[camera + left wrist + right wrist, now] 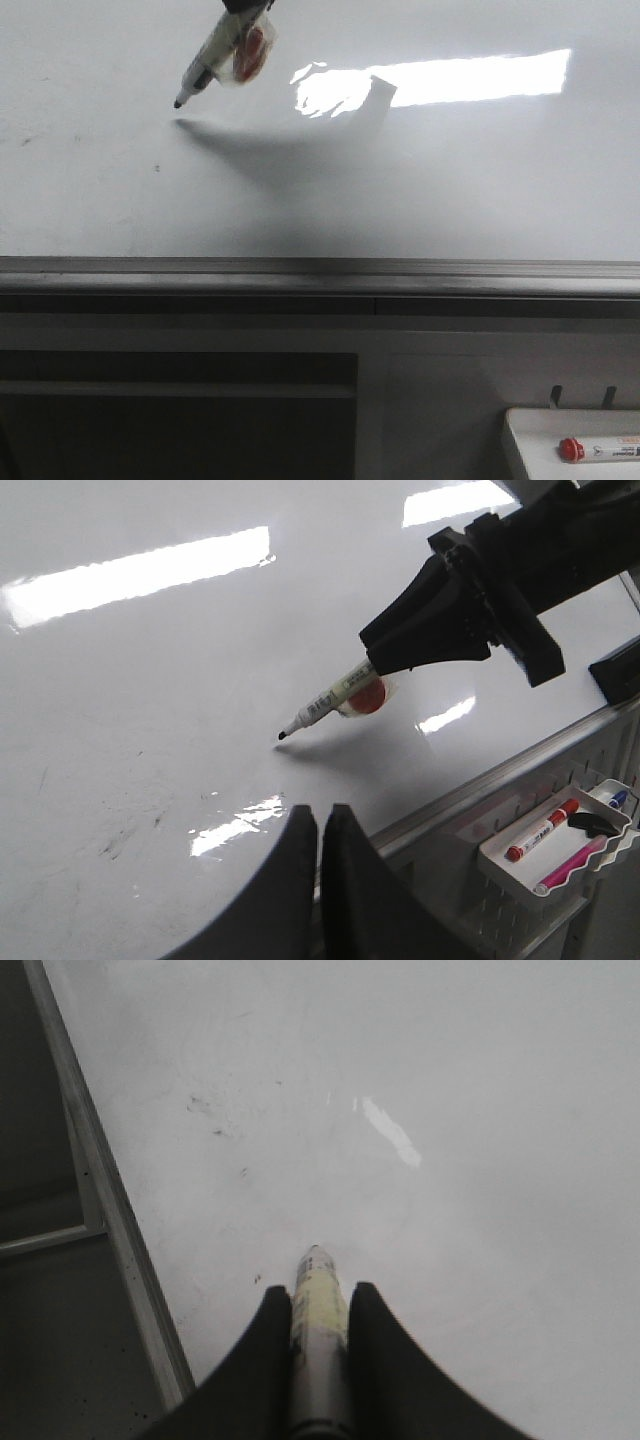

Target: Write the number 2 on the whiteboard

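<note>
The right gripper pinches a black-tipped marker between its jaws, barrel clamped on both sides. In the front view the marker is tilted, tip pointing down toward the whiteboard; the tip sits just above or at the surface, and contact cannot be confirmed. A round red-and-clear tag hangs on the barrel near the jaws. Print on the marker label is too small to read.

The left gripper has its jaws pressed together, holding nothing, just beside the board's lower edge.

The whiteboard carries no drawn digit; only faint smudges and small specks show. A bright rectangular reflection lies on the board. A grey edge rail runs along its lower side.

A small white tray below the rail holds a red-capped marker and a pink marker; their labels are illegible.
</note>
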### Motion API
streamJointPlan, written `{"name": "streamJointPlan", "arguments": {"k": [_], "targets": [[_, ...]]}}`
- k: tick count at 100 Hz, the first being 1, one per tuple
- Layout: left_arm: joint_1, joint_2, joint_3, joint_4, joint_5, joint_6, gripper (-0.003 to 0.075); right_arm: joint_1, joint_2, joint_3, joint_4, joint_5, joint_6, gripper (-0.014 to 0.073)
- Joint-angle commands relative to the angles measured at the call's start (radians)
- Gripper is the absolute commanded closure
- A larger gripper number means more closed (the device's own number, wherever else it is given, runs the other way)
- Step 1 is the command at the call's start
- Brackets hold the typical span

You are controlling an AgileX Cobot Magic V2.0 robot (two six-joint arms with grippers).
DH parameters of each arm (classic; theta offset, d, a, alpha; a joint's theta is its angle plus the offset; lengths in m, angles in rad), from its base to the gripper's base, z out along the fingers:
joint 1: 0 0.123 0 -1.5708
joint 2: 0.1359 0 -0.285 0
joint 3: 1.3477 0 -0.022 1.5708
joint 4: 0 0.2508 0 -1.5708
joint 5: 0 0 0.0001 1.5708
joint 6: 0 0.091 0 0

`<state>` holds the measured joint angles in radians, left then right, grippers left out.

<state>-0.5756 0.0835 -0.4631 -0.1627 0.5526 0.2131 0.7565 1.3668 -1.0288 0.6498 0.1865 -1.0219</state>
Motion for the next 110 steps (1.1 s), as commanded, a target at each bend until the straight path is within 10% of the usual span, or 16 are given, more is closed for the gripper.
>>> {"name": "streamJointPlan", "arguments": {"k": [1,63,110], "targets": [[0.001,0.012,-0.022,-0.011,-0.083,-0.012,0.0741,-0.007,-0.012,-0.031,-0.001,-0.066,-0.004,0.0664],[0.001,0.012,-0.022,-0.019,-0.081,-0.012,0.0741,-0.105,-0.015,-0.033,-0.001,-0.169,-0.004,0.0664],[0.001,0.012,-0.022,-0.020,-0.081,-0.012,0.0741,-0.249,-0.113,-0.017,-0.005,0.176,0.010,0.0662]]}}
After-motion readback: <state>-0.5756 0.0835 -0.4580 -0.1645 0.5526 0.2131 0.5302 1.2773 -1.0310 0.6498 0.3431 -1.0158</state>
